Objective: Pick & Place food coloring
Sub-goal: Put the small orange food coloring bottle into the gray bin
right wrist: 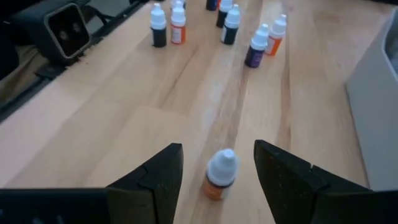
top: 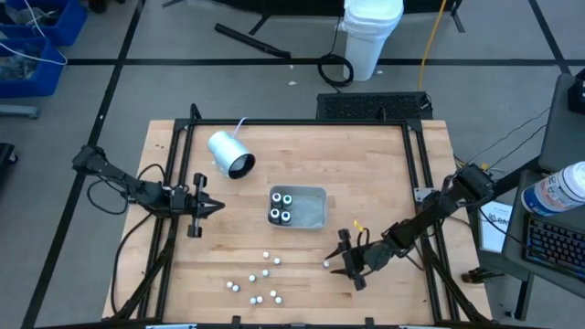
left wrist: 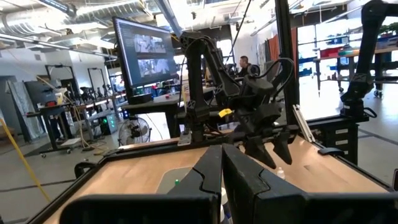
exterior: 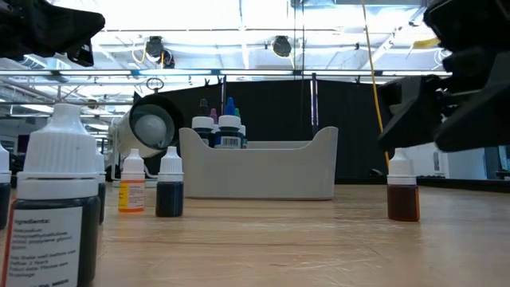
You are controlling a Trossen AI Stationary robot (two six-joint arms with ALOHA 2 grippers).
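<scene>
The food coloring is a set of tiny bottles. Several stand upright inside the grey tray [top: 315,216]. Several more stand loose on the wood near the table's front edge [top: 256,280]. One orange bottle with a white cap [right wrist: 218,175] stands alone on the table to the right of that group. My right gripper [right wrist: 217,149] is open, with a finger on either side of the orange bottle and a gap at each side. My left gripper [top: 216,207] is shut on nothing and hovers left of the tray.
A large white-and-grey cylinder [top: 229,153] lies on its side at the far left of the table. Black rails [top: 416,174] frame the tabletop. In the low view, loose bottles [exterior: 56,199] stand close to the camera at the front edge.
</scene>
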